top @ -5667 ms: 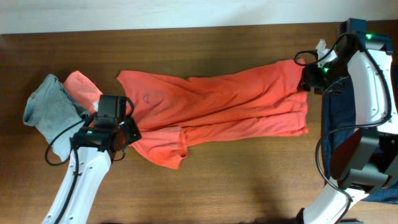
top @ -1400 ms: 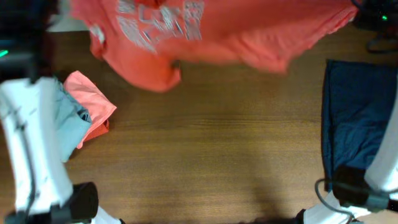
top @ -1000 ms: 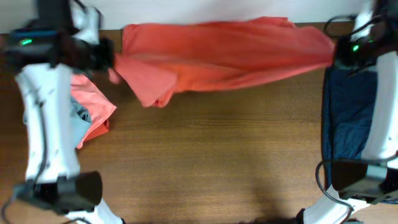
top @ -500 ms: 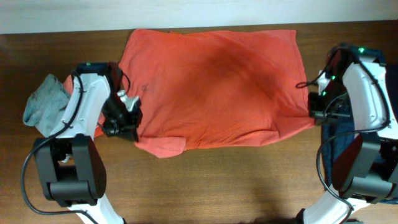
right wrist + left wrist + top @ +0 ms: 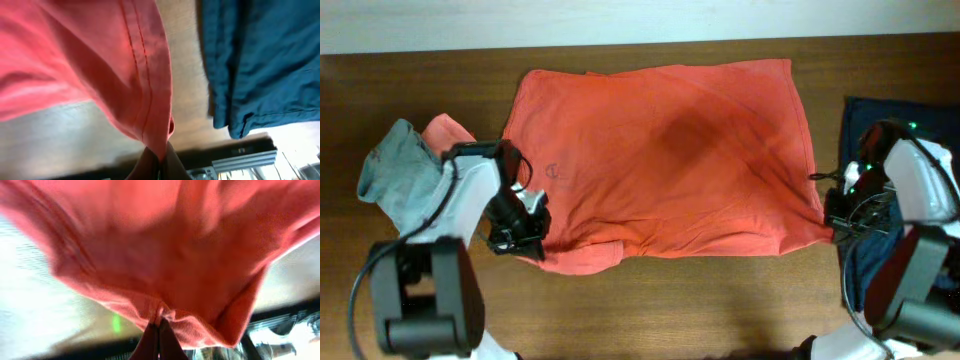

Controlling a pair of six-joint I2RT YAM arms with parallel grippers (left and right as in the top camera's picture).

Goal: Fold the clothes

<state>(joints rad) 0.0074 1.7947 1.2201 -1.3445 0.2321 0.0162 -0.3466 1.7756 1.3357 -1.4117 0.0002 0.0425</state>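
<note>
A coral-red T-shirt (image 5: 670,150) lies spread flat across the wooden table, neck to the left and hem to the right; no lettering shows. My left gripper (image 5: 525,240) is shut on its near left edge, by the sleeve. In the left wrist view the red cloth (image 5: 165,265) is pinched between the closed fingers (image 5: 150,347). My right gripper (image 5: 832,228) is shut on the near right hem corner. The right wrist view shows the hem (image 5: 150,100) drawn down into the closed fingers (image 5: 172,167). Other clothes lie to the sides.
A grey-teal piece (image 5: 400,180) and an orange piece (image 5: 448,135) are bunched at the left edge. A navy piece (image 5: 905,115) lies at the right edge, also visible as dark blue cloth (image 5: 255,60) next to the hem. Bare wood runs along the near side.
The shirt was swung through the air and laid flat on the table. In the last half second both arms drew its near edge towards the front.
</note>
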